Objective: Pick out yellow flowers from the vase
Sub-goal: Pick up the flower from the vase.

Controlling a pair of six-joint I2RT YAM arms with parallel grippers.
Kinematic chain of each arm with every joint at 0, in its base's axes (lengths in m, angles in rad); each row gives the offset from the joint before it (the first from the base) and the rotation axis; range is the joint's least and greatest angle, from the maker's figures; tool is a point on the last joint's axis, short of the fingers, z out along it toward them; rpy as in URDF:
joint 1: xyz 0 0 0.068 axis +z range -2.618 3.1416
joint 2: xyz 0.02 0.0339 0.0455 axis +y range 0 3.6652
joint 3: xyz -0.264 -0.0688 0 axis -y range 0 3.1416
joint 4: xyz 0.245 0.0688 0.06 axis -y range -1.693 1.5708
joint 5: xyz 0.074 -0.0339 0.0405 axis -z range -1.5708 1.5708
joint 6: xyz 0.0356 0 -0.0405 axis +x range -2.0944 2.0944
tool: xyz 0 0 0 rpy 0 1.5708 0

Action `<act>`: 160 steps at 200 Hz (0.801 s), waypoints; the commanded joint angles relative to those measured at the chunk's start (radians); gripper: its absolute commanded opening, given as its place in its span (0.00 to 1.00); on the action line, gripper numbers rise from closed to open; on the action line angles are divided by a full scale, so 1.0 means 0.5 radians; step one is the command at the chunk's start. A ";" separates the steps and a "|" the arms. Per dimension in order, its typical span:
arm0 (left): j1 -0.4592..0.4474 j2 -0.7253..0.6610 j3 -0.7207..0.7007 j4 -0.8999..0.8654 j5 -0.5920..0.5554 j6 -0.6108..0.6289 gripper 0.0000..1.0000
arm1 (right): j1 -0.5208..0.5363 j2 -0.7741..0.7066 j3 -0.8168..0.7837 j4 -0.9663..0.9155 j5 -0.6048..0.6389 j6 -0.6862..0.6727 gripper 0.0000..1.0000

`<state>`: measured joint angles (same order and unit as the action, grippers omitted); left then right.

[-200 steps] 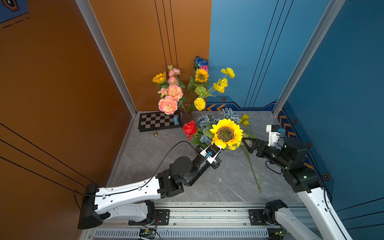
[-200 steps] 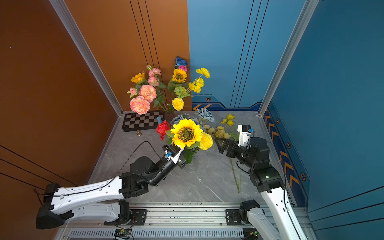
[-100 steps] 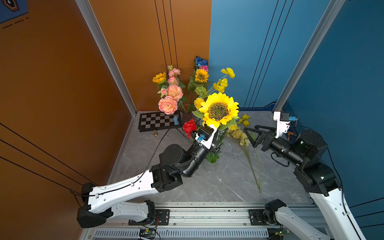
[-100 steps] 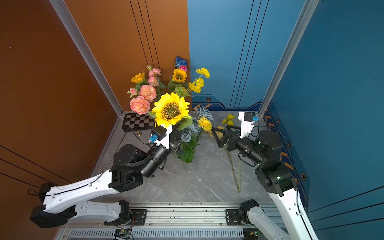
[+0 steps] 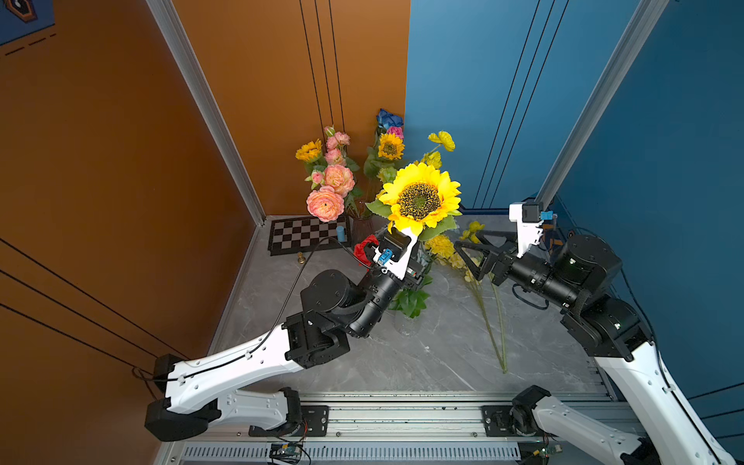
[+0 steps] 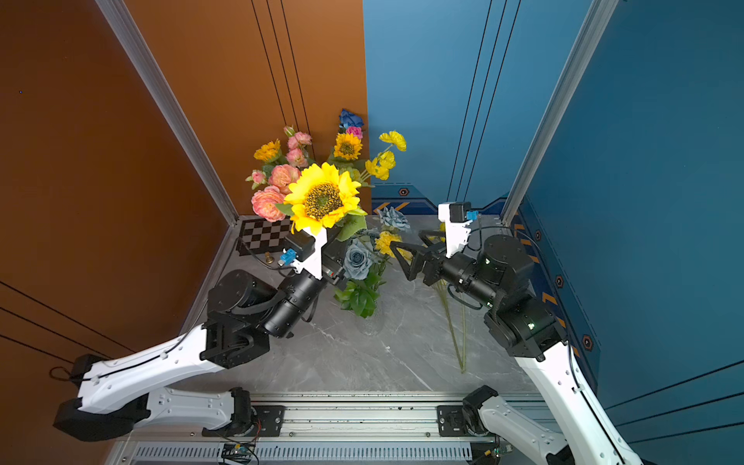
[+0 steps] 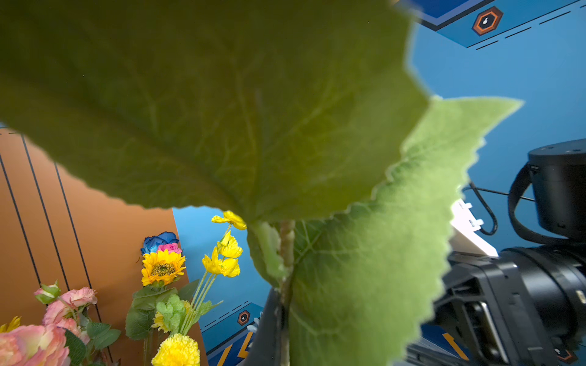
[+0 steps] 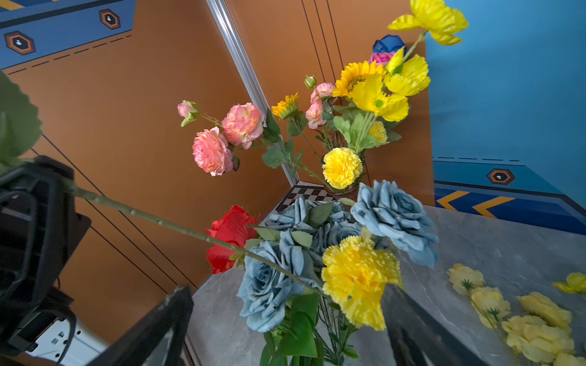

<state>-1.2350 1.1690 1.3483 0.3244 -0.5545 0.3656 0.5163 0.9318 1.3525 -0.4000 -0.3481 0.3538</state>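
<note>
Tabletop (image 5: 443,354) of grey marble; orange wall (image 5: 261,100), blue wall (image 5: 463,100)

White arm links (image 5: 241,362), black joints (image 5: 332,292), black cable (image 5: 300,270), blue connectors (image 5: 385,256)

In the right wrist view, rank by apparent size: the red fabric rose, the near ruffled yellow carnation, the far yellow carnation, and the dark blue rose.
1. near ruffled yellow carnation
2. red fabric rose
3. far yellow carnation
4. dark blue rose
Nearness inflates the front ones; true sizes unsure.
</note>
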 commanded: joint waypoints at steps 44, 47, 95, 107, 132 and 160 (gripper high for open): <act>0.022 -0.158 0.104 -0.218 -0.007 -0.277 0.00 | 0.285 0.036 0.189 -0.054 0.198 -0.342 0.93; 0.022 -0.162 0.106 -0.225 0.000 -0.288 0.00 | 0.296 0.043 0.200 -0.065 0.209 -0.352 0.93; 0.034 -0.185 0.185 -0.355 0.044 -0.458 0.00 | 0.579 0.217 0.383 -0.123 0.388 -0.566 0.90; 0.045 -0.196 0.199 -0.386 0.070 -0.516 0.00 | 0.644 0.278 0.448 -0.149 0.426 -0.628 0.90; 0.069 -0.204 0.241 -0.467 0.112 -0.634 0.00 | 0.764 0.400 0.580 -0.202 0.518 -0.753 0.89; 0.127 -0.221 0.297 -0.552 0.157 -0.753 0.00 | 0.800 0.502 0.688 -0.231 0.568 -0.822 0.86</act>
<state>-1.1976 1.0847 1.4555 0.0872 -0.5133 0.0669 0.9058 1.1568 1.6409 -0.4782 -0.1226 0.0116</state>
